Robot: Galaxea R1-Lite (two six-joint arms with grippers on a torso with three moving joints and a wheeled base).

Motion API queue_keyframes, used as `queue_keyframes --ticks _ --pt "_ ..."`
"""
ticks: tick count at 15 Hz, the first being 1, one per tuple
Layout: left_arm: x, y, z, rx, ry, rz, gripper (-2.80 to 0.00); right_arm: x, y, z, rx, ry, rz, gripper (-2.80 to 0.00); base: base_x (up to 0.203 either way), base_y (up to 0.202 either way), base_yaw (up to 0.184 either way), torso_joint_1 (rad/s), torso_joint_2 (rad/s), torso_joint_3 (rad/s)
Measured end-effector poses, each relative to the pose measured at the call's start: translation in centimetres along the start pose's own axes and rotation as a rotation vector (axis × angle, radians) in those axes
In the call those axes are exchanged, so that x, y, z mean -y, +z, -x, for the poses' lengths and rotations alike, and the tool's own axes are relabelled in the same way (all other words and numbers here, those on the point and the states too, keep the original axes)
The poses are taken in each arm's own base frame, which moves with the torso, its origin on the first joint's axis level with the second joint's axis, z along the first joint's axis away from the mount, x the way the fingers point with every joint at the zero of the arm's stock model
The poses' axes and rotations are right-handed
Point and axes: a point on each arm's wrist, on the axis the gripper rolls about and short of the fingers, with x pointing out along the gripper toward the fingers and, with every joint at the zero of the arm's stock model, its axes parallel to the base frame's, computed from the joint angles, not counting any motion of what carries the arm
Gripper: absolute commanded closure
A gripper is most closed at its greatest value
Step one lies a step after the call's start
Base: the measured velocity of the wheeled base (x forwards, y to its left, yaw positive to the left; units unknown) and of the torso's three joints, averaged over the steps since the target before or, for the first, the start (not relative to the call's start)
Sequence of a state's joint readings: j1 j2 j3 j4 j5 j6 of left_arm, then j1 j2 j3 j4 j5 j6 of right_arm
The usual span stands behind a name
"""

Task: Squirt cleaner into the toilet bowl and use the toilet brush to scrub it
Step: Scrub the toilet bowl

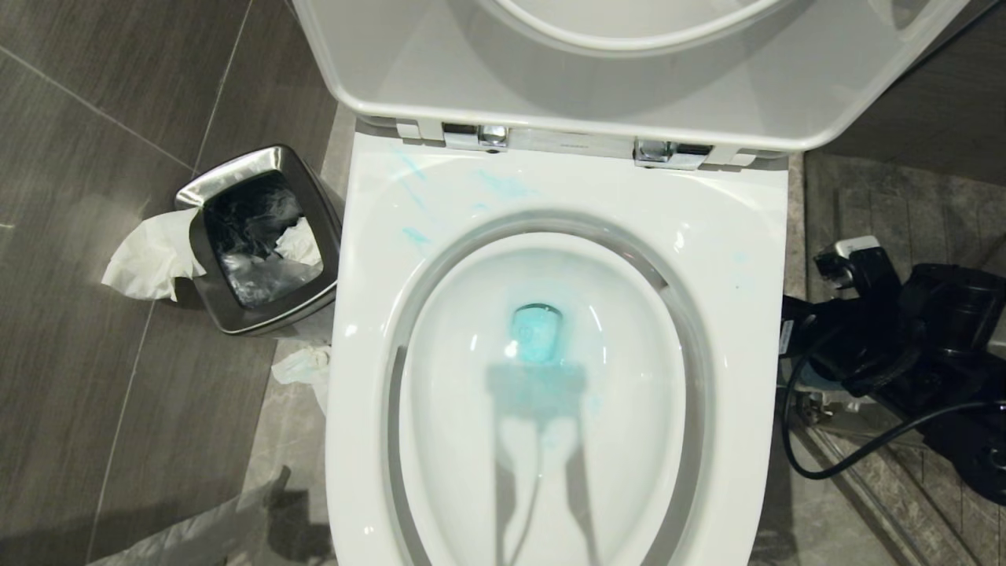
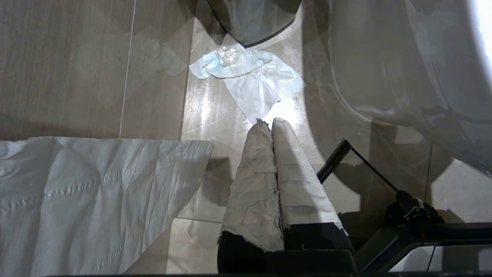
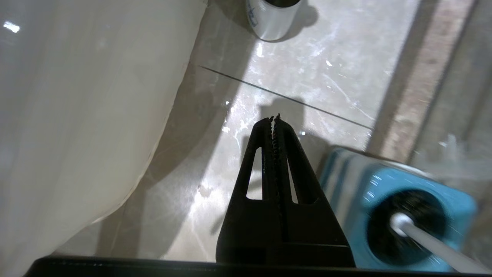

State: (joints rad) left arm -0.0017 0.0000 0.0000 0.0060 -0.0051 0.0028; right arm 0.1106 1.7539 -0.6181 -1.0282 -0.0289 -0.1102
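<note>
While tinted turquoise at the drain, sits open under a raised seat and lid (image 1: 629,71): toilet bowl (image 1: 550,377), glossy white, filling the middle of the head view; cleaner (image 1: 537,334) pooled in the water, more of it in pale teal streaks across the rear rim near the chrome hinges (image 1: 495,135)

Left of the bowl on grey floor tiles: small square steel bin (image 1: 259,236) with a dark liner, white tissue (image 1: 149,255) draped over its side, another crumpled tissue (image 1: 306,365) on the floor touching the bin's base

Right of the bowl, low beside it: right arm (image 1: 904,338), black, with a looping cable. Right gripper (image 3: 275,119) clenched on nothing, toothed fingers (image 3: 265,154) pressed tip to tip, pointing only slightly down over the pale floor between the toilet's white side and a blue square holder (image 3: 403,215). Standing in that holder just beside the gripper, not touched: toilet brush (image 3: 407,225), black bristly head seated inside, white handle rising toward the camera

Left gripper (image 2: 271,121) likewise clamped shut and empty, fingers (image 2: 253,173) wrapped in white paper, hanging above the floor near the crumpled tissue and a large white sheet (image 2: 77,192)

Faint blue marks on a white cylinder (image 3: 271,19) on the floor beyond the right gripper, too small to read; no other writing legible
</note>
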Motion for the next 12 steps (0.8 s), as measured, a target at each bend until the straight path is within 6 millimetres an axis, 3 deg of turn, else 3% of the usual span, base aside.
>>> queue_keyframes --ticks 7,12 --pt "0.0 0.0 0.0 0.0 0.0 0.0 0.0 1.0 5.5 7.0 -0.056 -0.06 -0.008 0.0 0.0 0.0 0.0 0.0 0.0 0.0" --pt "0.0 0.0 0.0 0.0 -0.001 0.0 0.0 1.3 7.3 13.0 -0.193 -0.055 -0.085 0.0 0.0 0.0 0.0 0.0 0.0 0.0"
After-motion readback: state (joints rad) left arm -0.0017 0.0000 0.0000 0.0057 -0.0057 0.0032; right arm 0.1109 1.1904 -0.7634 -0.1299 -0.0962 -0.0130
